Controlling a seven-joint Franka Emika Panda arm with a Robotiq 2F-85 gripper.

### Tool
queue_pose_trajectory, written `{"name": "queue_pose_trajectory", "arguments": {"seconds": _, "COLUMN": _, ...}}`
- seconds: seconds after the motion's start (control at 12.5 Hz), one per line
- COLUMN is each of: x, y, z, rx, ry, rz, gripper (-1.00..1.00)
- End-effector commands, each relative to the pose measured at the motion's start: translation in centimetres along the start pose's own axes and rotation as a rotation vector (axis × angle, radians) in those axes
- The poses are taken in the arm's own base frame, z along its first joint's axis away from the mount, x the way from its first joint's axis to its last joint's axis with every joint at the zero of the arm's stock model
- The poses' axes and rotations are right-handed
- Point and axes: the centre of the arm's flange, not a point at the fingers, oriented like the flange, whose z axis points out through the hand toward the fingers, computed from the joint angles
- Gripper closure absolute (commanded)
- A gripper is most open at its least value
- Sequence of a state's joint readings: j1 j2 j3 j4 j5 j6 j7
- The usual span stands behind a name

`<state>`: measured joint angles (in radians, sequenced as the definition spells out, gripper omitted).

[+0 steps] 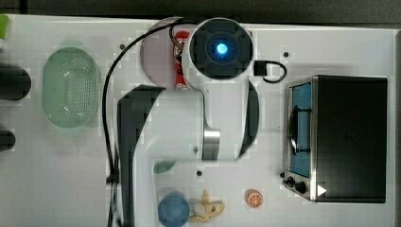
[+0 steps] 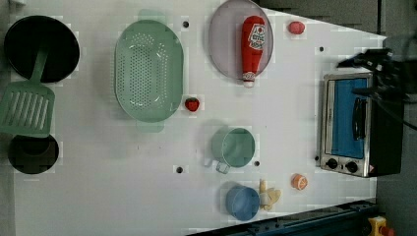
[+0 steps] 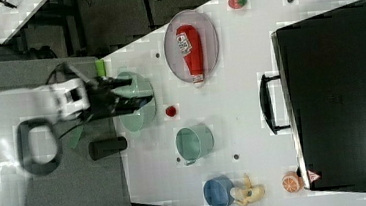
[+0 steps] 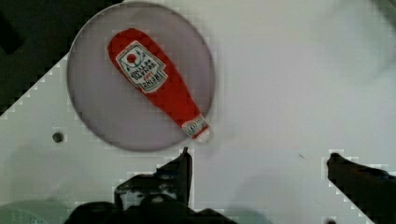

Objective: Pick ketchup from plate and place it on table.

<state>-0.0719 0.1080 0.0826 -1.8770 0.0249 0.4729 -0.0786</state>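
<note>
Lying flat on the plate (image 2: 222,44), upper centre of the left view: the ketchup (image 2: 252,46), red bottle, white cap end reaching past the plate's rim toward the frame's lower edge, label marks on the wide end
Plate: round, mauve-grey, resting on the table (image 2: 123,187) near its far edge; in the right view plate (image 3: 176,48) and ketchup (image 3: 191,52) sit upper centre; in the top view the ketchup (image 1: 179,71) is partly covered by the arm's wrist housing
Gripper (image 4: 259,161): fingers spread wide apart, holding nothing, seen in the wrist view above bare tabletop just beside the bottle's cap; ketchup (image 4: 156,84) lies diagonally across the plate (image 4: 98,112) there; in the right view the gripper (image 3: 143,102) appears at centre left, over the green basket (image 3: 140,119)
Green basket (image 2: 147,71): oval, perforated, left of the plate in the left view; small red strawberry (image 2: 192,104) just beside its lower right rim
Green cup (image 2: 235,146): centre of the left view, below the plate
Blue cup (image 2: 242,202): lower centre, with a yellow toy (image 2: 269,195) touching its right side
Orange slice (image 2: 299,182): lower right, near the toaster oven (image 2: 351,123)
Red round piece (image 2: 295,27): right of the plate
Black bowl (image 2: 42,46), green spatula (image 2: 27,110): far left of the left view
</note>
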Motion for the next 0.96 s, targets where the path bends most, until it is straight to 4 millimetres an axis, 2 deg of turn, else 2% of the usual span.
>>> {"name": "queue_pose_trajectory", "arguments": {"seconds": 0.08, "x": -0.1, "y": -2.3, "z": 5.8, "rx": 0.007, "ry": -0.017, "rz": -0.158, "gripper": -1.0}}
{"name": "queue_pose_trajectory", "arguments": {"seconds": 0.56, "x": 2.0, "y": -5.3, "z": 16.4, "rx": 0.067, "ry": 0.057, "rz": -0.543, "gripper": -1.0}}
{"name": "queue_pose_trajectory", "arguments": {"seconds": 0.96, "x": 3.7, "y": -7.0, "z": 22.8, "rx": 0.059, "ry": 0.023, "rz": -0.581, "gripper": -1.0}}
